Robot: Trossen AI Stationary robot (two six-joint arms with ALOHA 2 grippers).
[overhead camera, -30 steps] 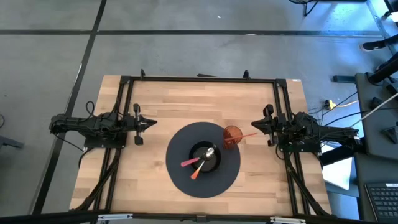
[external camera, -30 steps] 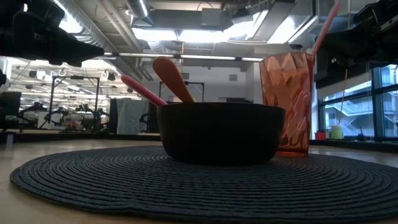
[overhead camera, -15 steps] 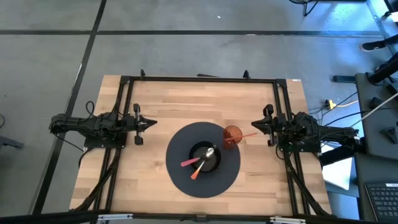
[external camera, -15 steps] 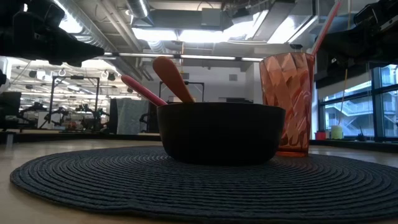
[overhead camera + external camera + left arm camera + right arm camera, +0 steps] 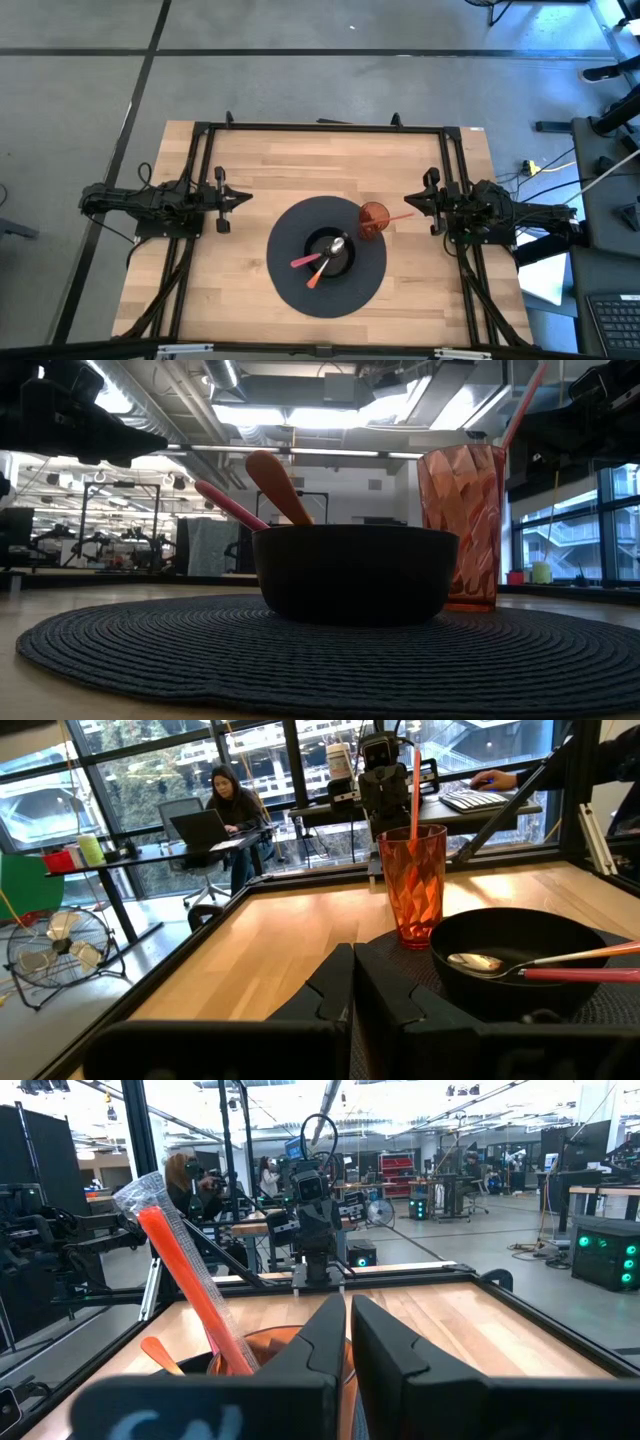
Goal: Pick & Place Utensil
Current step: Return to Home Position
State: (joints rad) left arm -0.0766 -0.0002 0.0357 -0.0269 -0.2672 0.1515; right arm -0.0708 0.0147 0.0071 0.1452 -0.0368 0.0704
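A black bowl [image 5: 330, 255] stands in the middle of a dark round placemat [image 5: 290, 285]. In the bowl lie a silver spoon with an orange handle and a pink-handled utensil; their handles lean on the near-left rim. At the mat's far right stands an orange faceted cup [image 5: 373, 220]. A long red utensil [image 5: 190, 1280] leans in it, its top toward my right gripper. My left gripper [image 5: 245, 198] hovers shut at the table's left. My right gripper [image 5: 408, 203] hovers shut at the right, beside the red utensil's top end and holding nothing.
Black frame rails [image 5: 320, 127] run along the table's far edge and both sides. Bare wood [image 5: 230, 290] lies left of the mat and beyond it. In the room beyond the table, a person sits at a laptop [image 5: 225, 795].
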